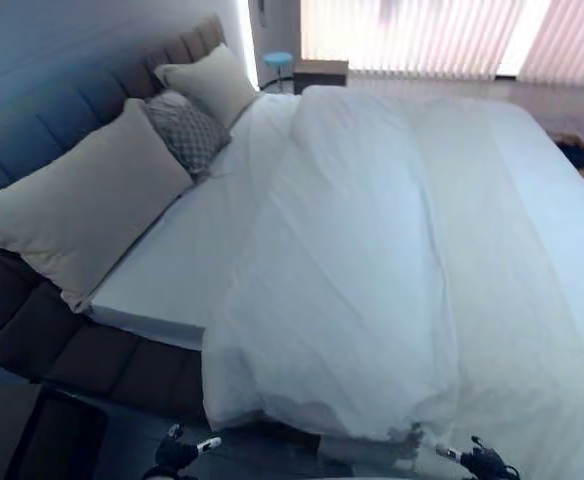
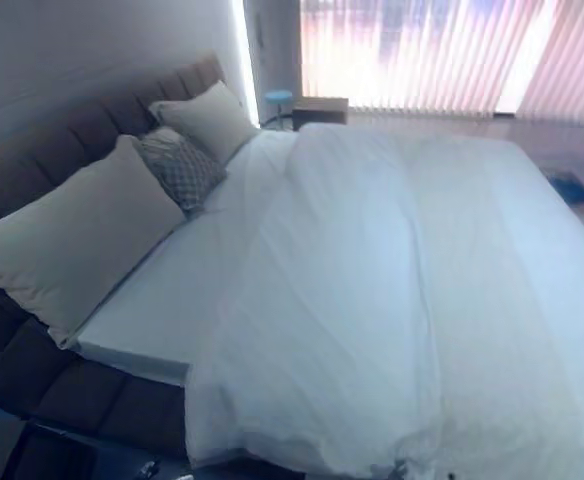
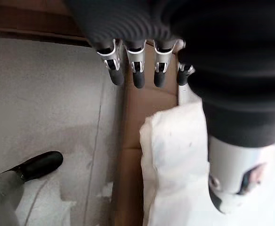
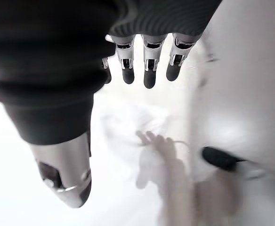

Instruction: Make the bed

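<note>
Duvet (image 1: 372,260) bunched mid-bed, near edge hanging over bed's (image 1: 132,365) near side. Left robot hand (image 3: 137,70) and right robot hand (image 4: 147,66) both slack, fingers straight, empty, above that edge. Risk: grabbing one layer only, duvet dragging skewed, sheet (image 1: 187,250) left bare by pillows (image 1: 82,210).

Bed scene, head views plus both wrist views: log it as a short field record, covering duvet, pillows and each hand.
duvet: white duvet covers most of the bed, rumpled, stopping short of the pillows
sheet: bare sheet shows between duvet and pillows
pillows: two cream pillows and a patterned cushion against the headboard
left hand: left hand open, fingers straight, holding nothing
right hand: right hand open, fingers straight, over the white bedding
</note>
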`<state>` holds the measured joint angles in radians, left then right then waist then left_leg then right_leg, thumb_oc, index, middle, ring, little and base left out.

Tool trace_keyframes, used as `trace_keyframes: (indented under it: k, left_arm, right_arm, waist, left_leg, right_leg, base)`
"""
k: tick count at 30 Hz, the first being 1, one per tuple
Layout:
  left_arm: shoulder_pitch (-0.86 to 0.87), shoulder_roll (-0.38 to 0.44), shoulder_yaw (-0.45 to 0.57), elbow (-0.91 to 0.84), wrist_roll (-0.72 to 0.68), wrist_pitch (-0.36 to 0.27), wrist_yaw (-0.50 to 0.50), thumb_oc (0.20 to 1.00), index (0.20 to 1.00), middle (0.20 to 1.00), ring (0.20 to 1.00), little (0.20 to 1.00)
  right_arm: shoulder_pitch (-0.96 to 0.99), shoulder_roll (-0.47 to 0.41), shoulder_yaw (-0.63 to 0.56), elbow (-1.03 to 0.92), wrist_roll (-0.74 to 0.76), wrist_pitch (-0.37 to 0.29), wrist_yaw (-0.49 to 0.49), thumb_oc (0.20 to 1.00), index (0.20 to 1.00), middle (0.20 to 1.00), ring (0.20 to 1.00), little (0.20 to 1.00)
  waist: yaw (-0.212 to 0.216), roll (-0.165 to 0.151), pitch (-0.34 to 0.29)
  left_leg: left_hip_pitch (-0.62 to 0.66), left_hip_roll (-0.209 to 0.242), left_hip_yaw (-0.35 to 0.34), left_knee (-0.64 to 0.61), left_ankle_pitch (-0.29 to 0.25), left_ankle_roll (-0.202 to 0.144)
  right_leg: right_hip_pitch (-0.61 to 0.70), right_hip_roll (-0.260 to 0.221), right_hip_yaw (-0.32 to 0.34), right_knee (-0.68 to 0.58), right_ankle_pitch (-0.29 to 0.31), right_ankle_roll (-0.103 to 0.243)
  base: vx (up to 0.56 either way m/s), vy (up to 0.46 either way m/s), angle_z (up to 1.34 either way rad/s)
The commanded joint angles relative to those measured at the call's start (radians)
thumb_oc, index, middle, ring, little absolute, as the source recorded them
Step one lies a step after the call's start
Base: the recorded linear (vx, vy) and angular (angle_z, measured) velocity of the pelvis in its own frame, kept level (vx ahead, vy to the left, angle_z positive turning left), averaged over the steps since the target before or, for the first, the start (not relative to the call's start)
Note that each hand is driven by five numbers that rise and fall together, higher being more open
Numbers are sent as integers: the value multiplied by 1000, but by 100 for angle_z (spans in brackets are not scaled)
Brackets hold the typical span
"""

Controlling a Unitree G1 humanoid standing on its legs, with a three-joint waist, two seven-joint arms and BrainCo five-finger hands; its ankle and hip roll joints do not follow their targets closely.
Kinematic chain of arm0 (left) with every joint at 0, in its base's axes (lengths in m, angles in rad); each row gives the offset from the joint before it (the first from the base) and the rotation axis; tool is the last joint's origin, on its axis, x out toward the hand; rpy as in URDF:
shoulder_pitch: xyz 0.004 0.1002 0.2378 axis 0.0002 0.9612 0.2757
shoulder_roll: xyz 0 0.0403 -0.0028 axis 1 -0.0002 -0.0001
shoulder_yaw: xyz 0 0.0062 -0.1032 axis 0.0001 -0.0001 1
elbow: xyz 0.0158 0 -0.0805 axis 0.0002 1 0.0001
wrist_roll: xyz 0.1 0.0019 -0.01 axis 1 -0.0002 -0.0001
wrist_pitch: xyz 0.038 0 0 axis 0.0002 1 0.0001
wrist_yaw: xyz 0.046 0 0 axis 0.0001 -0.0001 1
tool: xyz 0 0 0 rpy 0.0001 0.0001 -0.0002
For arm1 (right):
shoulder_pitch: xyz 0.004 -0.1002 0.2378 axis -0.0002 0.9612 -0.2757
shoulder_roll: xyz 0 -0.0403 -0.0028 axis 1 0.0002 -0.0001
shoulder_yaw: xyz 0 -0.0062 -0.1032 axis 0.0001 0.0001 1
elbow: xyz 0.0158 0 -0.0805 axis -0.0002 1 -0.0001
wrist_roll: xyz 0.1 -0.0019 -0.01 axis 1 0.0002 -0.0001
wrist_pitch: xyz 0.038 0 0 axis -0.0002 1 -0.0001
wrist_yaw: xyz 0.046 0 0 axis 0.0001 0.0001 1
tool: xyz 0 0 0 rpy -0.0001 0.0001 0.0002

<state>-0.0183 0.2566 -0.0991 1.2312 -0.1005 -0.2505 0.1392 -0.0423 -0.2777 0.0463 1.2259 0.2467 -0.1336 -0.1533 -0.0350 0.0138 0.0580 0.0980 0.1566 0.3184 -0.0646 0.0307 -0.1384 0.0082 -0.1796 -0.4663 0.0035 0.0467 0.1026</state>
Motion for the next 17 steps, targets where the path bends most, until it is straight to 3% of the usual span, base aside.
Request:
trace_keyframes:
  k: [1, 7, 17]
  left_arm:
    - [-34, -6, -1, 26, 68, -13, 5, 1000, 1000, 1000, 1000, 1000]
    - [-20, -9, 16, 23, 39, -15, -8, 1000, 1000, 1000, 1000, 1000]
    - [-7, -10, -18, 30, 103, -24, -16, 1000, 1000, 1000, 1000, 1000]
  right_arm:
    - [-51, 2, -9, 67, -6, -17, -20, 1000, 1000, 1000, 1000, 1000]
    - [-29, 10, 9, 69, -37, -10, -16, 1000, 1000, 1000, 1000, 1000]
    - [-32, 20, 46, 65, -73, -1, 1, 1000, 1000, 1000, 1000, 1000]
  waist:
    - [2, -20, 12]
    - [0, -26, -8]
    - [-20, -35, -18]
  left_leg:
    - [-22, -21, 5, -5, 55, 8]
    - [9, -32, 7, -9, 39, 15]
    - [19, -37, 15, -13, 33, 21]
  right_leg:
    - [41, 11, 14, -53, 46, 67]
    - [74, 12, 25, -56, 37, 65]
    - [70, 14, 55, -51, 42, 66]
  base:
    - [85, 51, 16]
    - [52, 38, 0]
    - [-10, 20, -15]
